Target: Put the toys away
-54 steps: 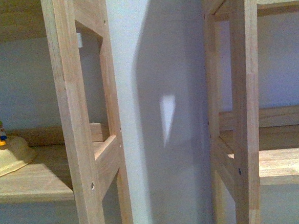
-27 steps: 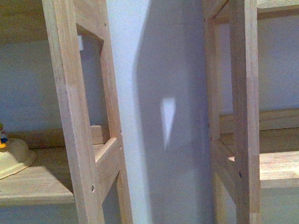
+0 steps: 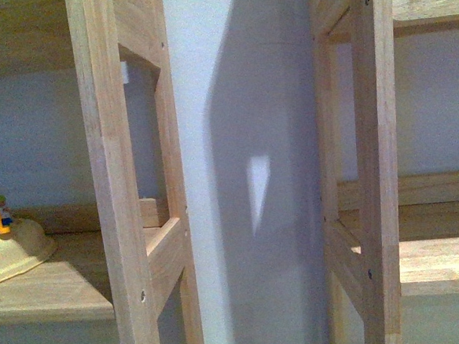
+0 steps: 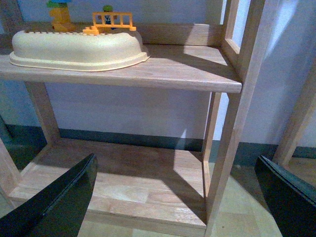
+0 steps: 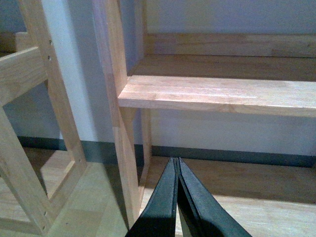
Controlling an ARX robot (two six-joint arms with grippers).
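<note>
Two wooden racks [image 3: 128,187] [image 3: 371,170] flank a wall; one cream tub [image 3: 10,250] sits on the left shelf. Left gripper [image 4: 177,197] jaws wide, right gripper [image 5: 177,197] jaws closed, empty. The shelves sit slightly lower in view than before.

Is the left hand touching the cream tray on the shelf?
Apart. The left wrist view shows the open left hand well below the cream tray, which rests on the shelf above.

Robot body: dark fingers only

Visible solely in the wrist views. Left hand [image 4: 177,200]: two broad black fingers [image 4: 59,202], matte, wedge-shaped, smooth-edged, tapering from wide bases at the frame edge. Right hand [image 5: 176,170]: two slim black fingers [image 5: 163,207], glossy, narrowing to fine tips, faint grey sheen along inner edges. No cables, screws or markings discernible
</note>
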